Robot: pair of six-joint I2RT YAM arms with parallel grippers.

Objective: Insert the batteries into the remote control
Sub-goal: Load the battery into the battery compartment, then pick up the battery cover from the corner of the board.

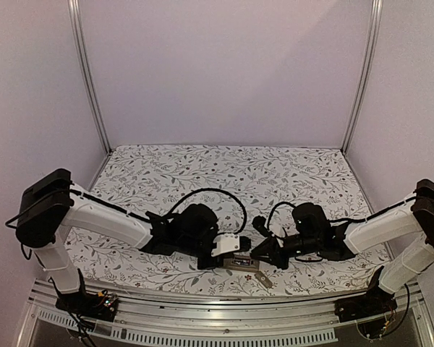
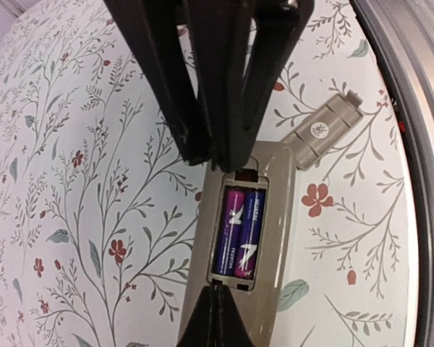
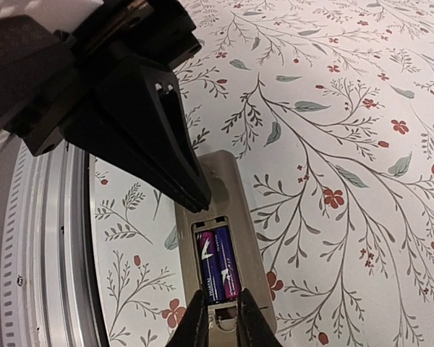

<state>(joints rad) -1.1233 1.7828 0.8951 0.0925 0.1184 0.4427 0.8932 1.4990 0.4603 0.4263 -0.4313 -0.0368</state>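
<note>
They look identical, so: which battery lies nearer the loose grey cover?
The right-hand battery in the left wrist view, lying on the side toward the cover; its twin lies beyond it.

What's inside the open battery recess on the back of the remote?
Two purple batteries lie side by side in the remote control; whatever sits beneath them is covered.

Floral-print table (image 1: 275,173) carries remote control (image 2: 278,231), back up, near front edge; grey cover piece (image 2: 322,130) beside it.
</note>
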